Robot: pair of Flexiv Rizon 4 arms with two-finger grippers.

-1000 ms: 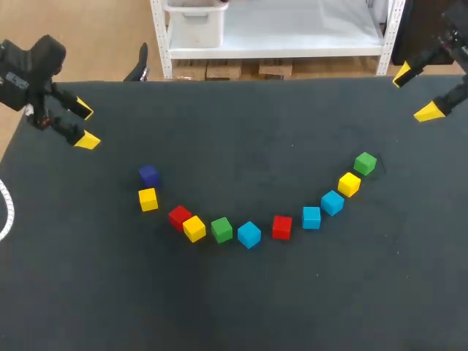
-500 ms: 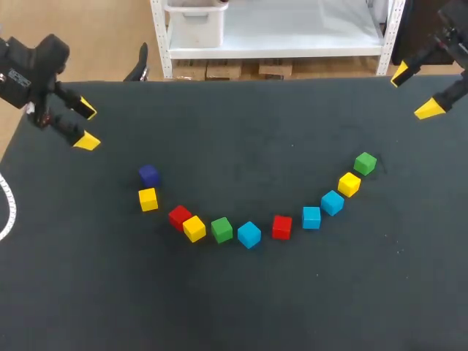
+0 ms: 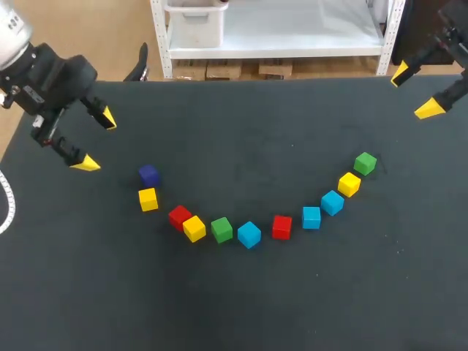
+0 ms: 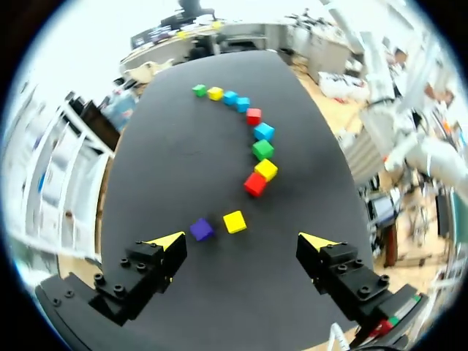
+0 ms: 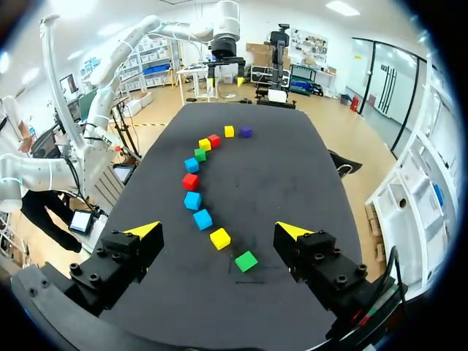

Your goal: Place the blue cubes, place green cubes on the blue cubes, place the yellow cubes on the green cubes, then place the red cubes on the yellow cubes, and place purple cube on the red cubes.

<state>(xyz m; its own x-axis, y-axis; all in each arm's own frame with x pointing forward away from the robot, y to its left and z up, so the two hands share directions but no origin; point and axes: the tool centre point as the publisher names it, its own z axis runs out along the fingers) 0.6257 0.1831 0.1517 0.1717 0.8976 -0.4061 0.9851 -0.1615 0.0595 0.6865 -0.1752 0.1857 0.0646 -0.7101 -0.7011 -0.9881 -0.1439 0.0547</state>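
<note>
**Eleven cubes in an arc, both jaws wide and holding nothing**

The cubes sit singly on the dark worktop point(image 3: 241, 307) in a curved row that dips toward its front edge. Nearest that edge, about midway along it, is the first blue cube point(image 3: 248, 234). The near green cube point(image 3: 221, 229) and the near yellow cube point(image 3: 194, 228) lie just to its left, and the right red cube point(image 3: 281, 227) to its right. The left red cube point(image 3: 179, 216) appears to touch the near yellow cube.

Farther back on the right, the arc climbs through the second blue cube point(image 3: 311, 217), the third blue cube point(image 3: 332, 202), the right yellow cube point(image 3: 349, 183) and the far green cube point(image 3: 365, 162). On the left it ends with the left yellow cube point(image 3: 148, 199) and, just behind it, the purple cube point(image 3: 149, 175).

The left arm point(image 3: 51, 73) is by the left edge, toward the far-left corner, its jaws spread wide near the purple cube. The right arm point(image 3: 446, 44) is at the far-right corner, its jaws also spread wide, well apart from the cubes.
</note>
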